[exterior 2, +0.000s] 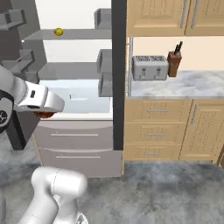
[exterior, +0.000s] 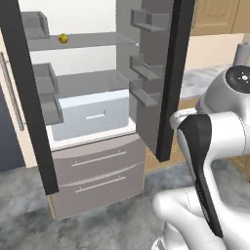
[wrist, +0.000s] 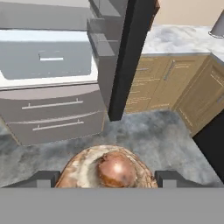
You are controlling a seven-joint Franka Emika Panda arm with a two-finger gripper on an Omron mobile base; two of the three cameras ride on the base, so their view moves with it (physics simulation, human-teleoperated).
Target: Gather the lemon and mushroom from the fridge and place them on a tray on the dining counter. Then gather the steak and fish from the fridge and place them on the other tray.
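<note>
Simulated kitchen: grey mottled floor, tan wood cabinets, marble worktop along the wall. Nearest, in the hand view, a round reddish-brown and cream piece, read as the mushroom (wrist: pixel 107 171), is seen between the two dark fingertips, so the jaws (wrist: pixel 106 178) are judged closed on it; contact at the pads is cut off by the frame edge. In the right base view a reddish edge of the same piece shows under the white wrist.

Beyond, the fridge (exterior: pixel 97 161) stands with both doors swung open, bottom drawers shut. A pale crisper drawer (exterior: pixel 93 117) sits above them. Further up, the lemon (exterior: pixel 63 38) lies on an upper shelf, well apart from the hand. Steak, fish and both trays cannot be placed from these views.

Farthest, a toaster (exterior 2: pixel 150 67) and a knife block (exterior 2: pixel 174 62) sit on the worktop right of the fridge.

Step judged in hand: carrying the mushroom away from the fridge. Next move calls for a drive to the dining table and a release over the blue tray. The lemon is not yet moved.
</note>
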